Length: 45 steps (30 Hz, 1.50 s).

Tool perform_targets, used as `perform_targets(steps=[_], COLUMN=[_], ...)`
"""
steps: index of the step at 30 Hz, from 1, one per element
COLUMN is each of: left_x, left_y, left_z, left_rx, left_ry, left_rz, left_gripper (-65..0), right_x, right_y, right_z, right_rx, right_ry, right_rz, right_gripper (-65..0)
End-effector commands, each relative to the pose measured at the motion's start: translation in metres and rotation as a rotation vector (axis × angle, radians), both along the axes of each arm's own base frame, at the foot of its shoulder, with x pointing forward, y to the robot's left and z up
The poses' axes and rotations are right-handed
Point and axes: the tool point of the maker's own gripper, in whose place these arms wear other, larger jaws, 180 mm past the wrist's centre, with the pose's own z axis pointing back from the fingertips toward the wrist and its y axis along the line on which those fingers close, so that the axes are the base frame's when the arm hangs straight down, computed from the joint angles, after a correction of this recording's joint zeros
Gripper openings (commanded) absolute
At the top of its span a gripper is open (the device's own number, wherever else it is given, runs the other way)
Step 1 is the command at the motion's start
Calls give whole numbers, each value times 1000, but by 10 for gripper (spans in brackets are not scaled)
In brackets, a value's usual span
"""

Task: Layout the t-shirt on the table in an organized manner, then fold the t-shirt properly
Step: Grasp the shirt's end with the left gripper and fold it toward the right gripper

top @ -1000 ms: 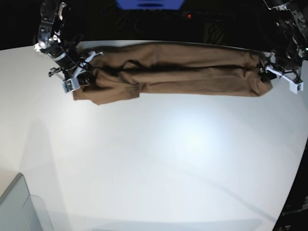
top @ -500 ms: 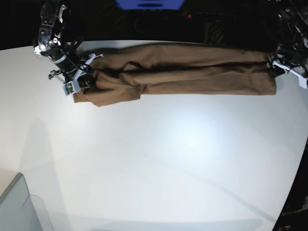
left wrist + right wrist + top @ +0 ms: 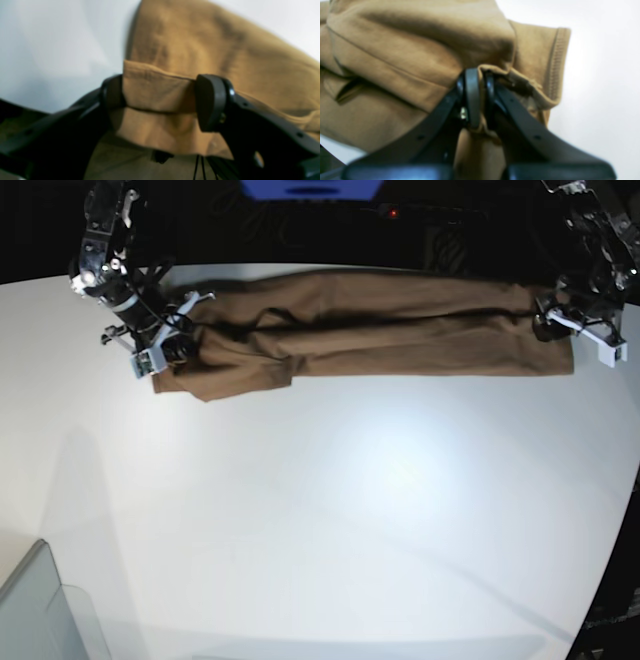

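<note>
My claws at either end of the t-shirt (image 3: pixel 370 325), stretched long across the far side of the table (image 3: pixel 330 510).

My right gripper (image 3: pixel 480 100) is clenched on a bunched fold of cloth beside a stitched hem, at the end that lies on the base view's left. My left gripper (image 3: pixel 160 102) stands spread wide, a folded edge of the shirt lying between its pads (image 3: pixel 210 100); whether they press that fold I cannot tell. A grey bin (image 3: pixel 40 610) sits at the near corner, well apart from the shirt.
</note>
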Motion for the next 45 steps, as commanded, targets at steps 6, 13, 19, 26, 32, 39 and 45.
perform_targets(steps=[6,13,19,26,32,39,45], left_x=[-5,-2,7,40,65,71,74], left_y=[14,12,11,17,-3,-80,-155], left_z=[-9,-11,-6,34,81,80,64], left_rx=[57,69,67,134,204,150,-6], left_ry=[64,34,11,-100,-232,-258,-246], left_rz=[3,11,12,-6,-69,-245,-281], left_gripper=[-229,-466,-650,-649,-649,-649,-649], right_x=[-1,-1,-1,-3,-5,-4,-2], right_y=[-2,-2,-2,7,28,41,41], right_z=[1,1,0,-1,-3,-2,-1], right_rx=[-15,-15,-15,4,51,75,75], right_ry=[3,3,5,10,14,10,7], right_rz=[10,10,10,13,18,26,26], right_gripper=[-650,-650,-650,-650,-650,-650,-650])
